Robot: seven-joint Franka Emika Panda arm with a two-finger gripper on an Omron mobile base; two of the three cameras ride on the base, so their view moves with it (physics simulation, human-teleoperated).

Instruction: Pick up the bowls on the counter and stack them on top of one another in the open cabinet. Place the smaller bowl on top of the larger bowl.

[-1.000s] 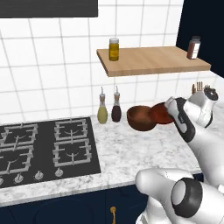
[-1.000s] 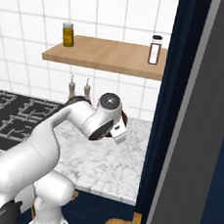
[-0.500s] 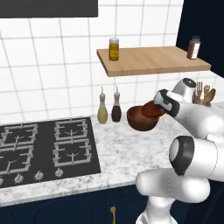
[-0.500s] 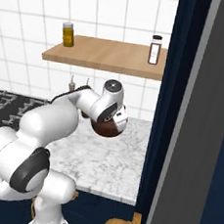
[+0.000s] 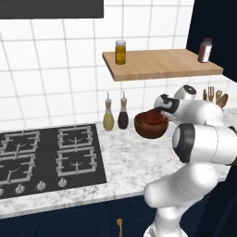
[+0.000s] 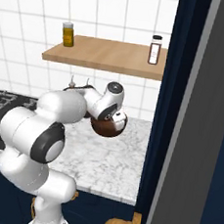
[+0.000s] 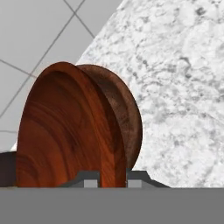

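The larger bowl (image 5: 150,126), deep and dark reddish-brown, is by the back wall on the marble counter (image 5: 134,162). My gripper (image 5: 160,112) reaches it from the right and is shut on the smaller bowl's rim. In the hand view the smaller bowl (image 7: 65,127) stands edge-on, its rim pinched between my two fingertips, with my gripper (image 7: 113,177) at the bottom edge. From the right base camera the larger bowl (image 6: 104,128) sits just under my gripper (image 6: 114,118). The smaller bowl is in the larger one. The tan shelf board (image 5: 162,65) above holds no bowl.
A yellow jar (image 5: 120,52) and a spice jar (image 5: 205,50) stand on the shelf. Two bottles (image 5: 115,116) stand left of the bowl, and the black hob (image 5: 46,157) lies further left. Wooden utensils (image 5: 215,96) sit behind my arm. Navy cabinet panels (image 6: 182,117) wall off the right.
My hand swung left from beside the bowls and brought the smaller bowl into the larger one. The larger bowl itself has stayed about where it was.
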